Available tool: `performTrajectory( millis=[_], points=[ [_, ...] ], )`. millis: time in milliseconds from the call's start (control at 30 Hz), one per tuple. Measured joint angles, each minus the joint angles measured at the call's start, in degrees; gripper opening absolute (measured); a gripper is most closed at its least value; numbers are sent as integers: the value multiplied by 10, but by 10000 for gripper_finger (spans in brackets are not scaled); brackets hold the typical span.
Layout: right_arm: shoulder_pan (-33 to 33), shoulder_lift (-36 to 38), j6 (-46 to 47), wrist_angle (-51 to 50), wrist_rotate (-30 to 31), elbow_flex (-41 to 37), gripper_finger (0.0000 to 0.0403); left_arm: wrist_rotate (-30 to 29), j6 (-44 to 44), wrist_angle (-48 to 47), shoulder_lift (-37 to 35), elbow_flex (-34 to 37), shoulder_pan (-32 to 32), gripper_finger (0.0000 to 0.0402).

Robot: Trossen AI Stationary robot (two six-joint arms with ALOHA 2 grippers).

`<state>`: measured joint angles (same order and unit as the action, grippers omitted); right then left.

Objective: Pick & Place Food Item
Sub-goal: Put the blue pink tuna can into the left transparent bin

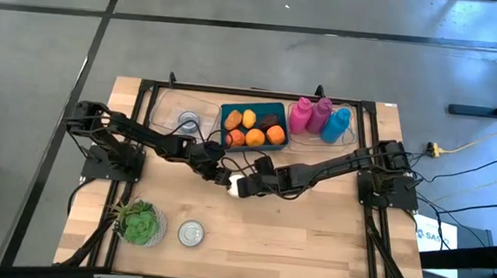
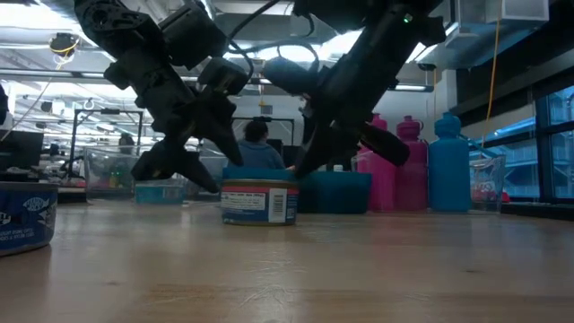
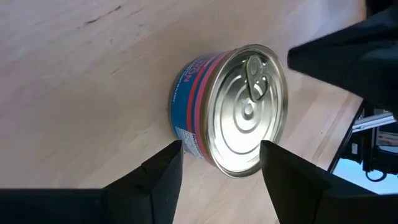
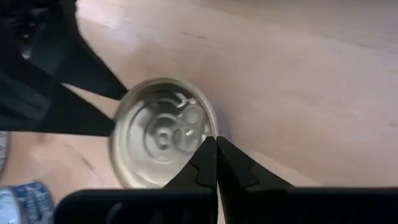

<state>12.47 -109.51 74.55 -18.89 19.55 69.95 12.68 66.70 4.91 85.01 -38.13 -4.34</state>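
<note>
Your left pincer stands wide, at one side of the upright can on the counter without gripping. Your right pincer is closed tight at the can's rim.

In the high view, the can was partly covered by both grippers. The label's print could not be read in the left wrist view. A second can was cut off by the low view's edge, and a blurred person was half hidden behind the arms.
</note>
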Motion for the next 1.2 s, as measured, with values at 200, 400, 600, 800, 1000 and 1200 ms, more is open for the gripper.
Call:
performTrajectory(
  millis=[200,400,600,800,1000,1200],
  points=[
    [0,-8,2,7,-7,1,0,2,1,5,0,0,0,206],
    [0,-8,0,0,-8,1,0,4,2,8,0,0,0,206],
    [0,-7,3,-6,-7,-2,0,6,2,11,0,0,0,205],
    [1,-7,12,-10,-6,-11,0,6,2,20,0,0,0,206],
    [1,-7,11,-6,-7,-12,0,2,10,45,0,0,0,214],
    [1,-7,8,-6,-9,-12,0,-1,15,48,0,0,1,219]
  ],
)
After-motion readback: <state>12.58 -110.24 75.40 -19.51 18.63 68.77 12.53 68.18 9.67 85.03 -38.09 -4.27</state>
